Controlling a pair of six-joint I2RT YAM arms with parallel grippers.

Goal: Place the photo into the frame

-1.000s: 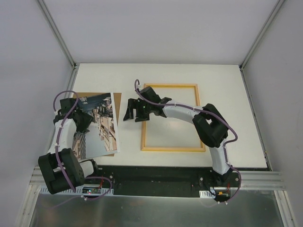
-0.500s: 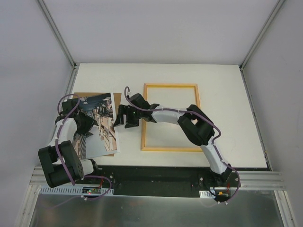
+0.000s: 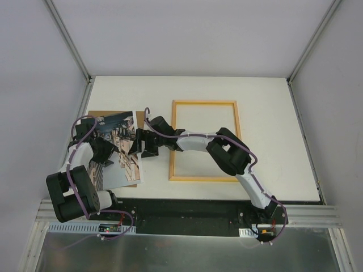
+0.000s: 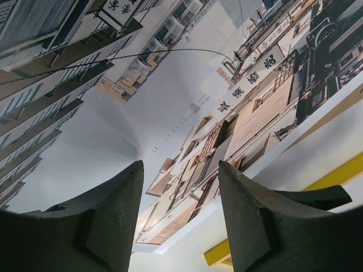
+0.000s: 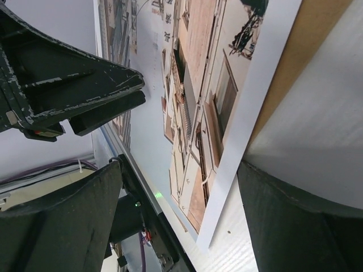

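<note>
Not much done yet from where I stood: the photo (image 3: 127, 164) sat near the front left of the table (image 3: 272, 124), lying over a brown backing board (image 3: 138, 120). The frame (image 3: 198, 178) lay flat and empty further back in the middle, so the whole carry-over-and-drop-in part was left, I'd say. The left end effector (image 3: 104, 152) hung over the photo with fingers partway apart and nothing between them (couldn't tell if it touched the print), and just past it the right end effector (image 3: 140, 144) was spread wide at the photo's white right-hand edge, gripping nothing.
</note>
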